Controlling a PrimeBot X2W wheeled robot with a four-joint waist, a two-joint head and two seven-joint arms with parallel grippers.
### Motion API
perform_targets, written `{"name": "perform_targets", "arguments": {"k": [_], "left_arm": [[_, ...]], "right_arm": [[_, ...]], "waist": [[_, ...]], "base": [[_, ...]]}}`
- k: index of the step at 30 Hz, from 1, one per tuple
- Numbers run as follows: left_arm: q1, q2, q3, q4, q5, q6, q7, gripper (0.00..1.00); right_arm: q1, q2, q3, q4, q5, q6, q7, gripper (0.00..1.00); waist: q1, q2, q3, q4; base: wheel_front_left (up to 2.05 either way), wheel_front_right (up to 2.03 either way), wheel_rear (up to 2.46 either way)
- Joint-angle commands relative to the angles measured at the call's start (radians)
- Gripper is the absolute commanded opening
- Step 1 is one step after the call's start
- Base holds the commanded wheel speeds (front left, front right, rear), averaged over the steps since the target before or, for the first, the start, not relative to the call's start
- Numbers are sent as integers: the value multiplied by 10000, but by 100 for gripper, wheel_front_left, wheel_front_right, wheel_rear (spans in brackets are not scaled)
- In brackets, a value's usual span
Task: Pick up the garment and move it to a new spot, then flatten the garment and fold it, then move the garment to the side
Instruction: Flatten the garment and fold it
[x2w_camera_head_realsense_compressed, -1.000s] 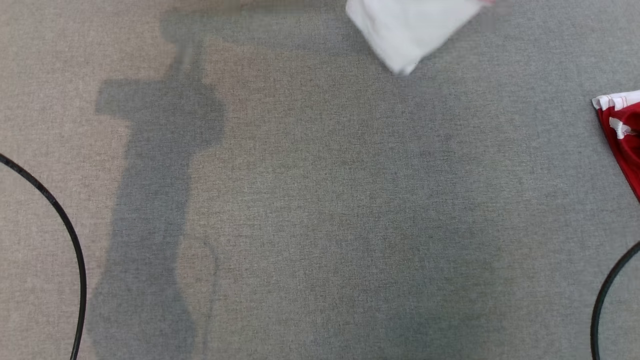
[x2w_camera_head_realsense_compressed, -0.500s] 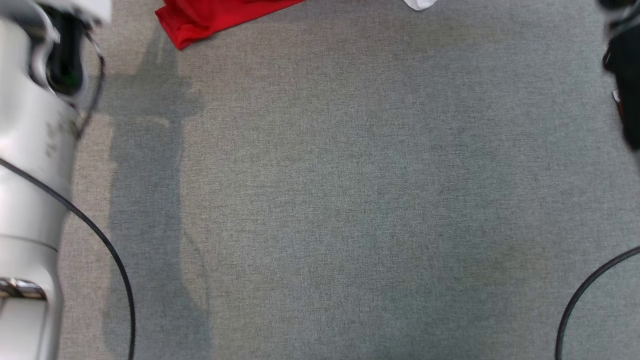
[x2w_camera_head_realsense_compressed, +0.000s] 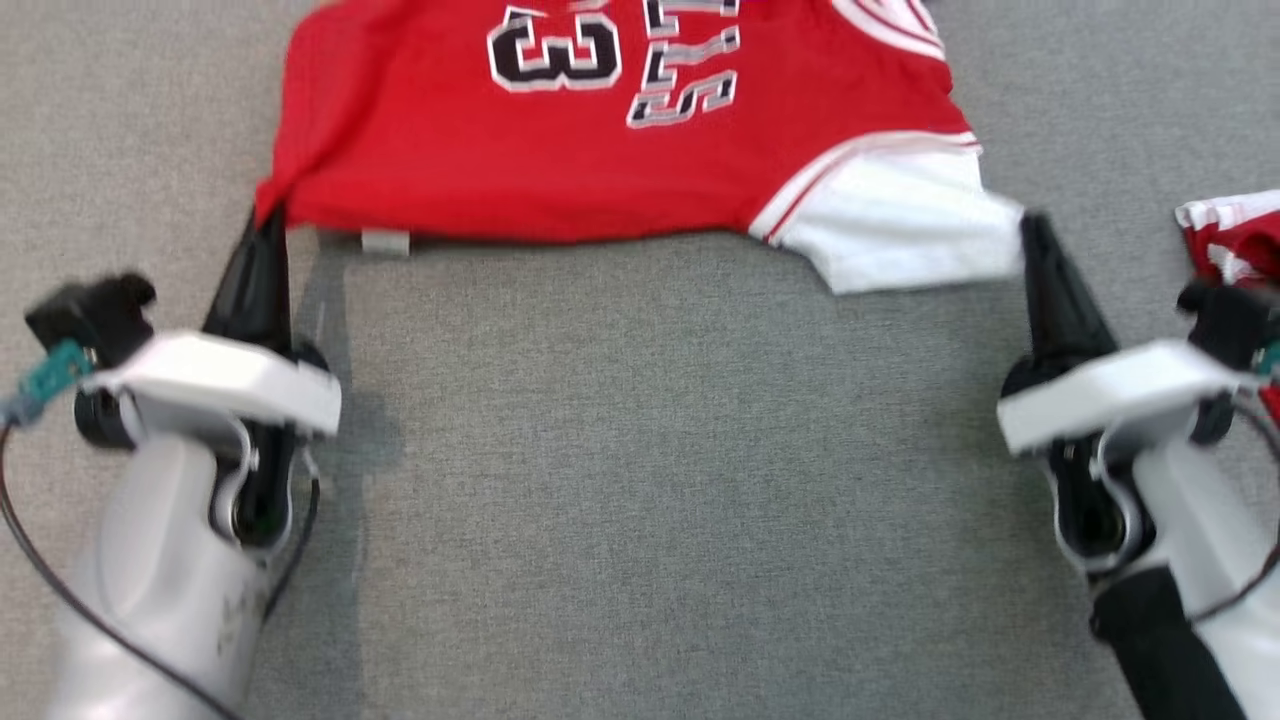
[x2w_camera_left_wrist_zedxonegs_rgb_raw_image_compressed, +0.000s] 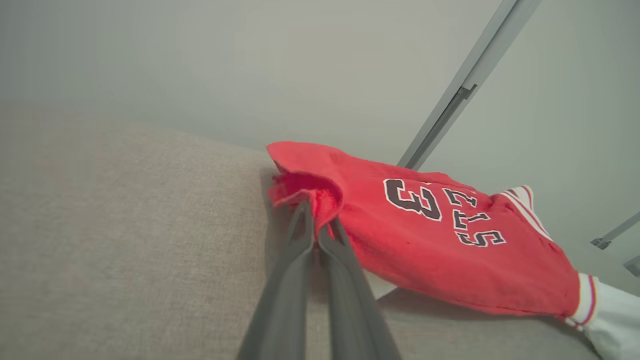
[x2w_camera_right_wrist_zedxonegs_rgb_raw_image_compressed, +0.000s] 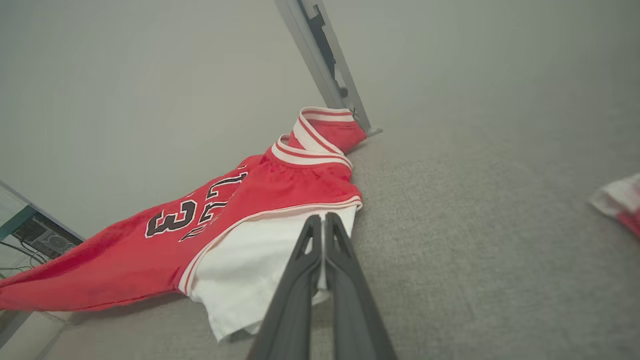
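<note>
left gripper (x2w_camera_head_realsense_compressed: 268, 216) and right gripper (x2w_camera_head_realsense_compressed: 1030, 226) clamp the garment (x2w_camera_head_realsense_compressed: 600, 160), stretched lengthwise left to right.

Head view steeply downward, both wrist views low along fingers (x2w_camera_left_wrist_zedxonegs_rgb_raw_image_compressed: 285, 300), sharing jersey (x2w_camera_head_realsense_compressed: 600, 150)

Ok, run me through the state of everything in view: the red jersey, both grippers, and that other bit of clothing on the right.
red jersey: spread out wide, print side up, pinched at both near corners.
left gripper: shut on the jersey's red corner.
right gripper: shut on the jersey's white sleeve.
second garment: crumpled, lying apart from the jersey, untouched.
</note>
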Motion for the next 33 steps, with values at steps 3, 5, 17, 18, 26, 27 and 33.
{"name": "perform_targets", "arguments": {"k": [3, 5, 17, 18, 26, 27, 33], "left_arm": [[1392, 265, 187, -1007, 207, 340, -39, 0], [2277, 442, 199, -1749, 229, 570, 68, 0], [6180, 1622, 304, -6975, 186, 2236, 2319, 0], [6495, 1755, 372, -7386, 235, 2444, 2500, 0], [8377, 2347, 665, -9819, 443, 3681, 3637, 0], [8555, 2364, 682, -10006, 444, 3804, 3742, 0], [9111, 2576, 779, -10831, 588, 4301, 4191, 0]], "right_arm": [[1292, -179, -53, -772, 276, -4, 49, 0], [2093, -245, -138, -1366, 382, -4, 271, 0], [6243, 42, -1988, -5496, -317, -4, 2910, 0], [6631, 136, -2182, -5896, -480, -4, 3276, 0], [8798, 1089, -3757, -8650, -1364, -4, 5968, 0], [8970, 1165, -3892, -8868, -1436, -4, 6245, 0], [9491, 1362, -4376, -9833, -1718, -4, 7414, 0]], "waist": [[0, 0, -499, -100], [0, 0, -744, -93], [0, 0, -1979, -17], [0, 0, -2066, -30], [0, 0, -2588, -127], [0, 0, -2647, -132], [0, 0, -2733, -107]], "base": [[0, 0, 0], [0, 0, 0], [0, 0, 0], [0, 0, 0], [0, 0, 0], [0, 0, 0], [0, 0, 0]]}}
